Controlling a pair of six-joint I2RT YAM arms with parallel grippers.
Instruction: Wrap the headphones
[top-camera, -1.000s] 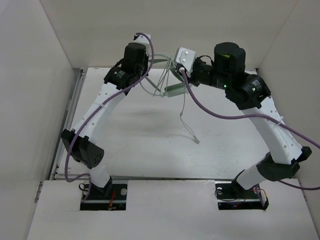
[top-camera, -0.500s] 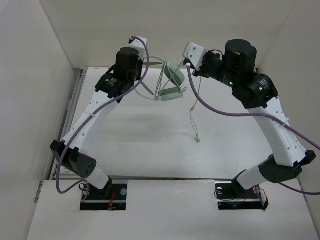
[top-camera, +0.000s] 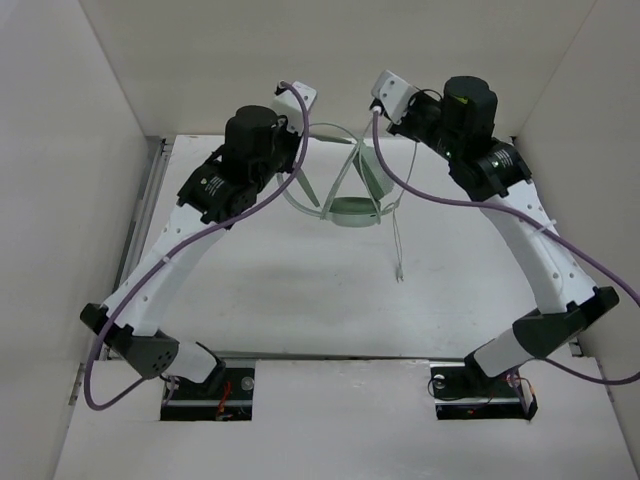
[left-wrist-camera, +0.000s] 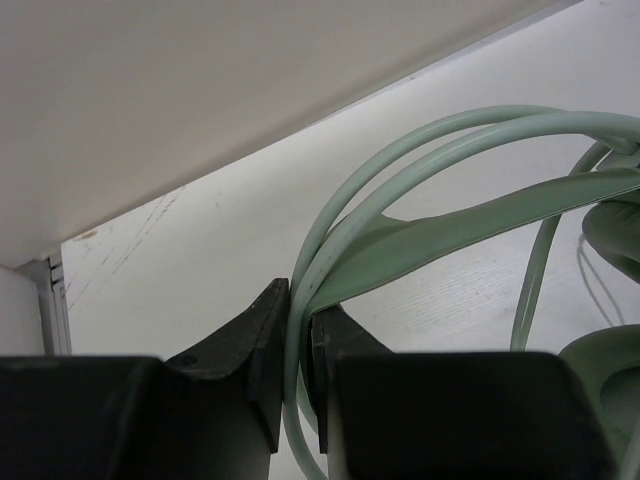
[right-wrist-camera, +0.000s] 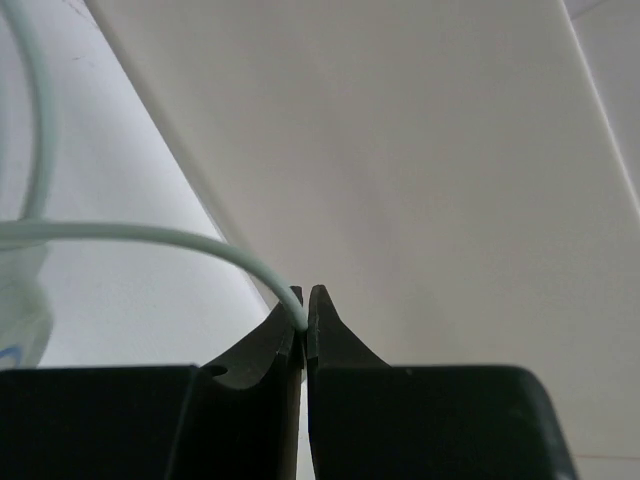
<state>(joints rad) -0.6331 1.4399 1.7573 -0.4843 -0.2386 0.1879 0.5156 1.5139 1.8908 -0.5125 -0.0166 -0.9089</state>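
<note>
**Headphones strung between both pincers, far centre**

Left gripper (left-wrist-camera: 300, 335) is pressed together on the thin headband rods (left-wrist-camera: 330, 215) of the pale mint-green over-ear headphones (top-camera: 352, 212), with the rods pinched between its black fingers. The headphones hang in the air at far centre, earcups lowest, above the white table (top-camera: 280, 290). Right gripper (right-wrist-camera: 305, 312) pinches the thin pale-green cord (right-wrist-camera: 150, 235), and the cord's tail hangs down toward the table right of centre. Versus a second ago, the left wrist is higher. The headband has opened from a bunched tangle into a wide arc, and the earcup sits lower in the top view. White walls (top-camera: 60, 200) close in on the left, far and right sides. Bare table lies near and at centre.
</note>
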